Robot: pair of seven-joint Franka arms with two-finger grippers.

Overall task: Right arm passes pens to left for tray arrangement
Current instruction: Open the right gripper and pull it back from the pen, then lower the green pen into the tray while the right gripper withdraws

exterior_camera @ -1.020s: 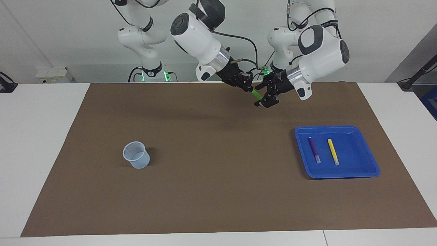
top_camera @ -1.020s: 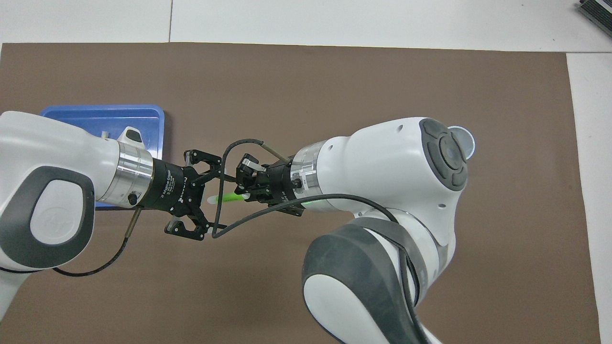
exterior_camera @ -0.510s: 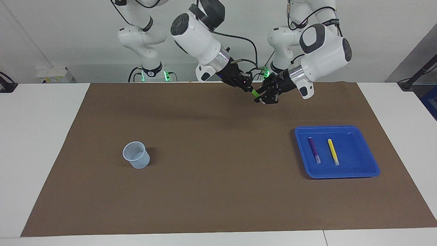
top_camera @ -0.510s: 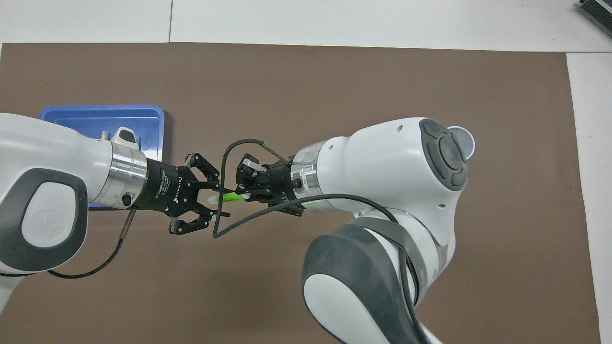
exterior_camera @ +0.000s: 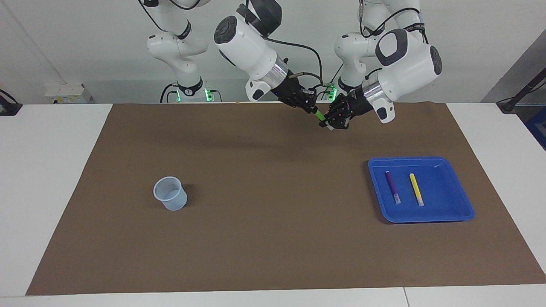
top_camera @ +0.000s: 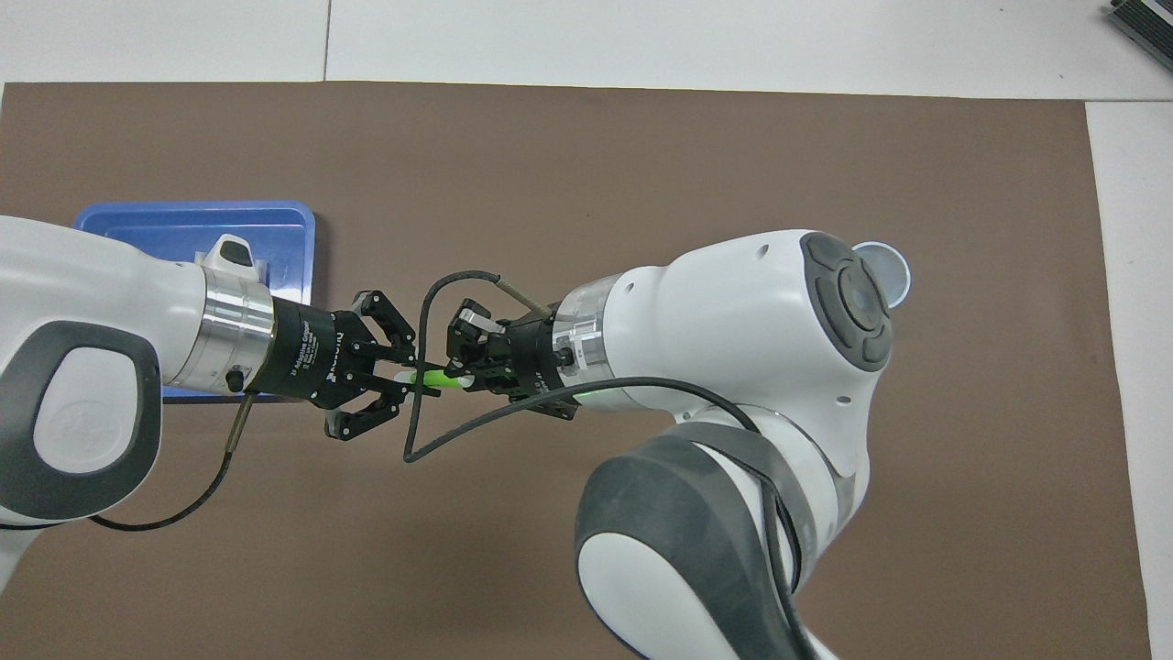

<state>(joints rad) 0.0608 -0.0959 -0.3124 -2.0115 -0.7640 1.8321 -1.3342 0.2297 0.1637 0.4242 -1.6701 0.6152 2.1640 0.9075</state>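
I am holding the green pen up in the air over the brown mat, near the middle of it from front to back, with both claws pinching it at once: the right gripper is clamping one end and the left gripper is pressing together on the pale end. The purple pen and the yellow pen are lying side by side, apart, in the blue tray toward the left arm's end of the table. The translucent cup is standing upright toward the right arm's end.
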